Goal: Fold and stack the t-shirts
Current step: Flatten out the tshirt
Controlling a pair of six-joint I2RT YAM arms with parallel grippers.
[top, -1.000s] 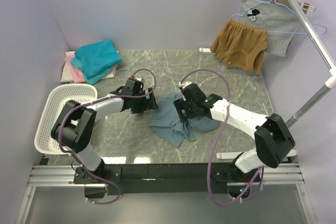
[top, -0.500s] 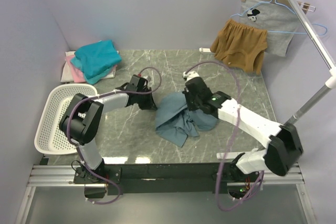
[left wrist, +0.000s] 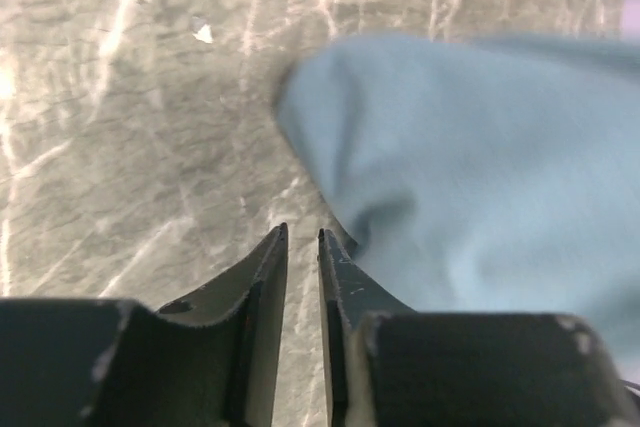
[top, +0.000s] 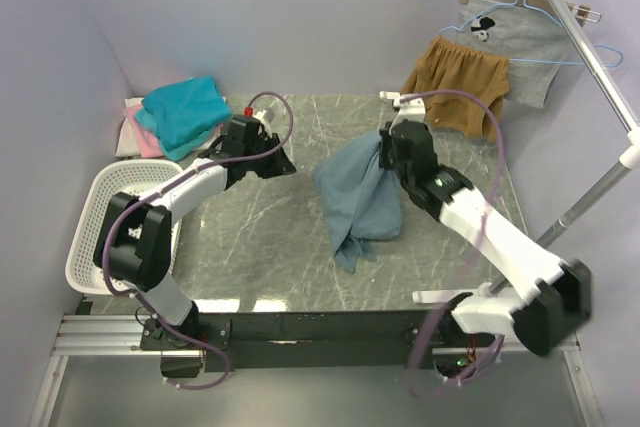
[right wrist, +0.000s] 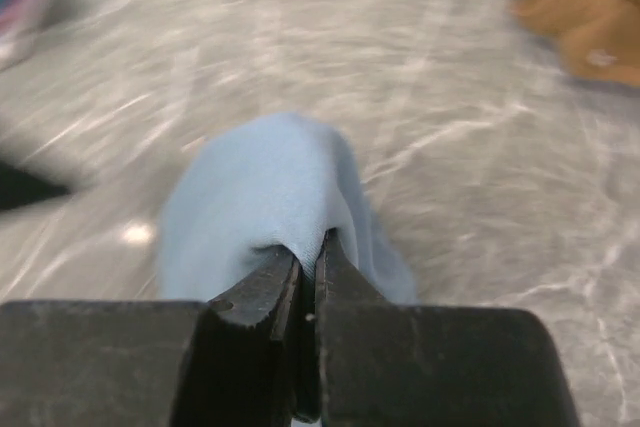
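The right claw (top: 386, 145) is pressed tight on a pinch of the grey-blue t-shirt (top: 360, 197), holding it up at the far right part of the desk (top: 260, 237). From that pinch the shirt hangs and trails toward the near side in a long bunched drape, its lower end lying crumpled on the marble-patterned top near the middle. In the right wrist view the claw (right wrist: 308, 247) has its two fingers closed together on a fold of the blue cloth (right wrist: 260, 197), which humps up just beyond the tips.

The left claw (top: 278, 160) hovers left of the shirt, apart from it. The left wrist view shows this claw (left wrist: 302, 242) parted only by a slit with nothing between the fingers; the blue fabric (left wrist: 480, 177) lies beyond and to the right.

At the far left corner a teal t-shirt (top: 185, 112) rests on a pink t-shirt (top: 140, 137). A white basket (top: 135, 170) sits at the left edge. Mustard-brown shorts (top: 455, 87) and a grey printed garment (top: 515, 47) hang at the far right
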